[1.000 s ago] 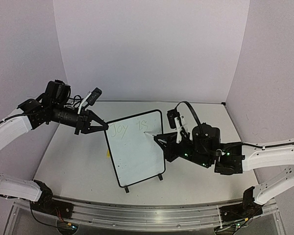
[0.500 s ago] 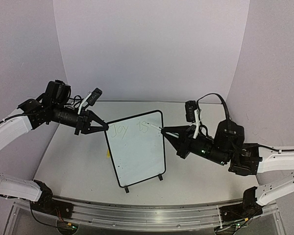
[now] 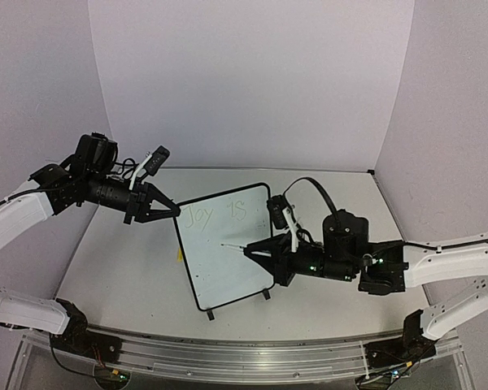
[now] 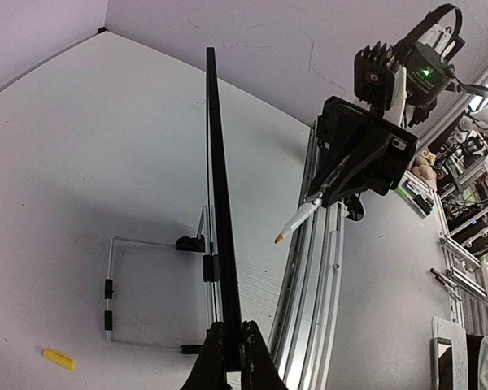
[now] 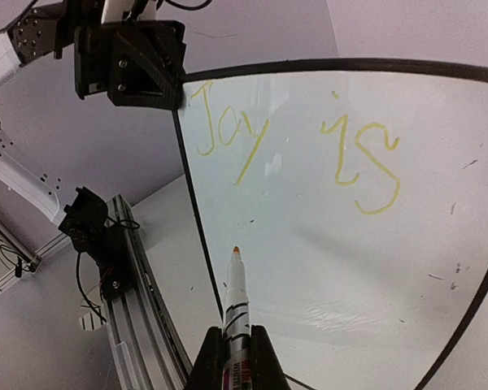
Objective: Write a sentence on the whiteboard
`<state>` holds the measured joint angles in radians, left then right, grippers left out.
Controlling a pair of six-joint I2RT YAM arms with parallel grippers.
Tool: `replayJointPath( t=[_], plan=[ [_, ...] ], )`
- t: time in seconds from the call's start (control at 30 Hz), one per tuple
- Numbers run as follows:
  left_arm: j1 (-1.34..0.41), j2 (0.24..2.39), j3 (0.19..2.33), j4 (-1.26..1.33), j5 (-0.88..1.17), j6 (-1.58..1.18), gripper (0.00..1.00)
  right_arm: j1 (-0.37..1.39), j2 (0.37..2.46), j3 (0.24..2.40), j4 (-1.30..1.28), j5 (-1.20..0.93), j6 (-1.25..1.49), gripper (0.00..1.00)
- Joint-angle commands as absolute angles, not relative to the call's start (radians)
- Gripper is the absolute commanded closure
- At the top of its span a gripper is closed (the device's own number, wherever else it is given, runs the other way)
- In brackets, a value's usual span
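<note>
The whiteboard (image 3: 224, 276) stands upright on its two feet mid-table, seen edge-on in the left wrist view (image 4: 220, 203). Of the sentence, only the yellow words "Joy is" (image 3: 217, 214) show along its top (image 5: 297, 142). My left gripper (image 3: 176, 210) is shut on the whiteboard's upper left corner, its jaws pinching the black frame (image 4: 233, 351). My right gripper (image 3: 266, 253) is shut on a white marker (image 5: 237, 294) with an orange tip. The marker (image 3: 237, 246) points at the board's middle, below "Joy". Its tip (image 4: 279, 238) stays a small gap off the face.
A small yellow cap (image 4: 58, 358) lies on the table behind the board, peeking out at its left edge (image 3: 180, 254). A wire stand (image 4: 118, 284) props the board from behind. An aluminium rail (image 3: 228, 345) runs along the table's near edge.
The right gripper drew back to the right from beside "is", then came left and lower, bringing the marker tip below "Joy". The left gripper and the board have not moved.
</note>
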<state>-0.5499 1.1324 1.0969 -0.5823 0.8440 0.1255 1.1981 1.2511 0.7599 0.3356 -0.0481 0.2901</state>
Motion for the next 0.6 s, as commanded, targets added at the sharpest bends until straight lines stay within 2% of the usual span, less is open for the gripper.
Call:
replayJointPath(
  t=[0.0,0.57],
  plan=[
    [-0.556,1.127,1.089,-0.573,0.865,0.129,1.0,1.229,1.322,0.836,0.35,-0.112,0.298,1.0],
    [-0.555,1.13,1.087,-0.571,0.869,0.128,1.0,1.243,1.518,0.828,0.63,-0.055,0.383,1.0]
  ],
)
